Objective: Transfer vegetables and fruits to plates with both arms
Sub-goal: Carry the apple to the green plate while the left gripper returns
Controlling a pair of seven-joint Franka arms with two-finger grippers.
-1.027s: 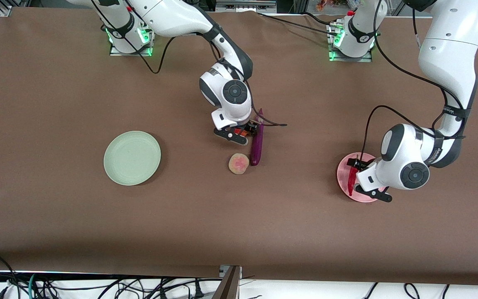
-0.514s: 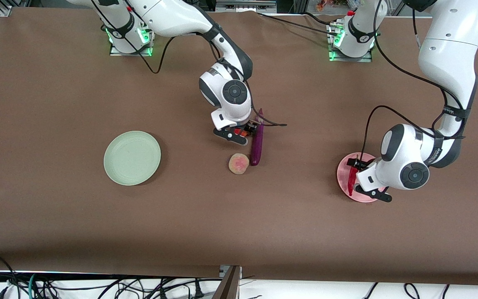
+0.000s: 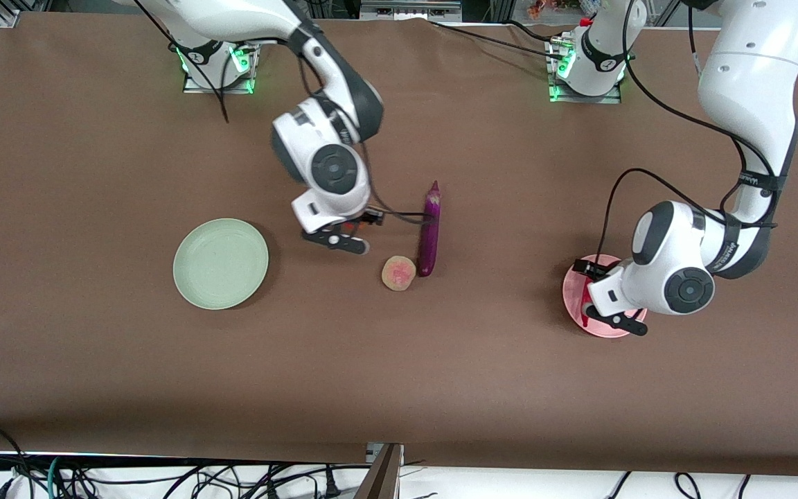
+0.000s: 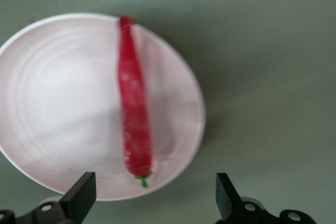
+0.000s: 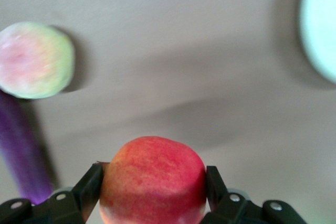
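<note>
My right gripper [image 3: 343, 232] is shut on the glossy red fruit [image 5: 153, 166] and holds it over the bare table between the pale green plate [image 3: 220, 263] and the purple eggplant [image 3: 430, 232]. The tan-yellow fruit [image 3: 398, 272] lies against the eggplant's end that is nearer the camera. Both also show in the right wrist view, the fruit [image 5: 34, 60] and the eggplant [image 5: 23, 150]. My left gripper [image 4: 152, 195] is open and empty over the pale pink plate [image 4: 63, 103], where the red chili [image 4: 134, 103] lies. The pink plate [image 3: 574, 285] and the chili [image 3: 585, 305] show partly under the left hand.
The brown table [image 3: 94, 381] carries nothing else. The right arm's black cable [image 3: 399, 213] hangs from the wrist toward the eggplant. The arm bases [image 3: 582, 76] stand along the table's edge farthest from the camera.
My right gripper has risen from beside the eggplant with the red fruit and moved toward the green plate. My left gripper has shifted slightly over the pink plate.
</note>
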